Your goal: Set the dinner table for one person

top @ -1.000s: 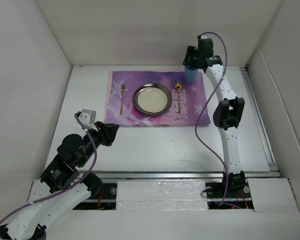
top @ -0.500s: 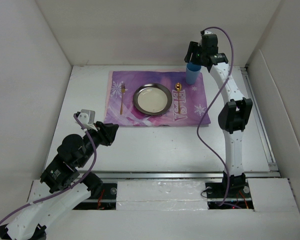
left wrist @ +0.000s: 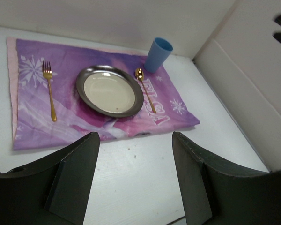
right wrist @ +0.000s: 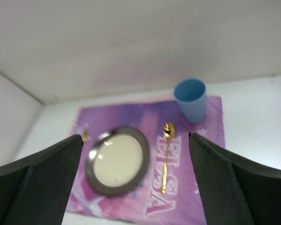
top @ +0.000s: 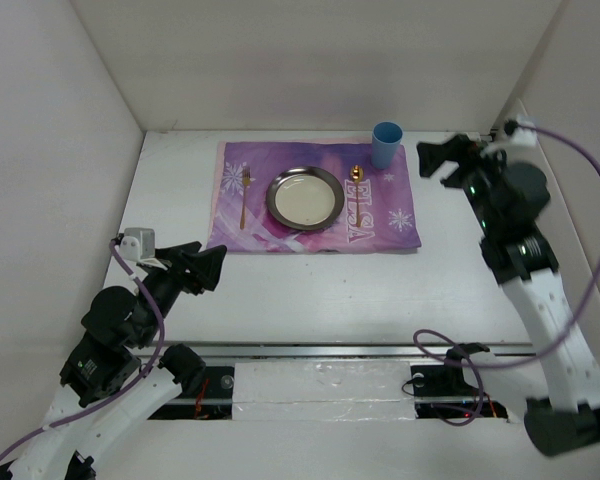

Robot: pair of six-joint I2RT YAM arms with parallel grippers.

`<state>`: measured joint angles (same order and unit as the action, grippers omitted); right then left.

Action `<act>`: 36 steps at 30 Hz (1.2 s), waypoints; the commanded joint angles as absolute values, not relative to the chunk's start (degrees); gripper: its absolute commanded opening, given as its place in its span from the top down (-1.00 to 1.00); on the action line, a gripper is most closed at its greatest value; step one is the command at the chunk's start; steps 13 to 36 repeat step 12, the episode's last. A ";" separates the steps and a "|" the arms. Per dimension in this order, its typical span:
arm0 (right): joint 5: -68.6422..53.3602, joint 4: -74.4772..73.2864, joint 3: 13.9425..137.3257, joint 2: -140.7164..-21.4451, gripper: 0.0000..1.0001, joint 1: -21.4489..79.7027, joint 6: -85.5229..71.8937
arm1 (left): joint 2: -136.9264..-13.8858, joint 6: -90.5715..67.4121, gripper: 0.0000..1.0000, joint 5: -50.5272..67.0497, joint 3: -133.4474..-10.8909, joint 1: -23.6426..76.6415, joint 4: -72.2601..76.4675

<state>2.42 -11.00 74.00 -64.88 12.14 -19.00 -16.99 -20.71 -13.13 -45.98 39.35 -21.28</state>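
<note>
gold fork shows whole past wide left hand; wide right hand half hides it.

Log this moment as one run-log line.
dinner table: looks set | placemat: plate centre, fork left, spoon right, blue cup far right corner | left gripper: open, empty | right gripper: open, empty

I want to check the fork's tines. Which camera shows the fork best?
Left wrist view: the whole fork is sharp, tines visible, beside the plate. The top view shows it whole but small; the right wrist view, only a blurred tip.
</note>
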 commanded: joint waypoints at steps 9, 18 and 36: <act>15.82 2.46 30.32 -23.20 -1.00 12.13 -32.96 | -15.91 -25.66 -0.14 -14.94 -46.05 39.20 -16.44; 13.98 1.32 30.93 -24.08 -1.00 11.60 -33.05 | -16.78 -27.07 -0.16 -14.06 -45.18 39.20 -16.00; 13.98 1.32 30.93 -24.08 -1.00 11.60 -33.05 | -16.78 -27.07 -0.16 -14.06 -45.18 39.20 -16.00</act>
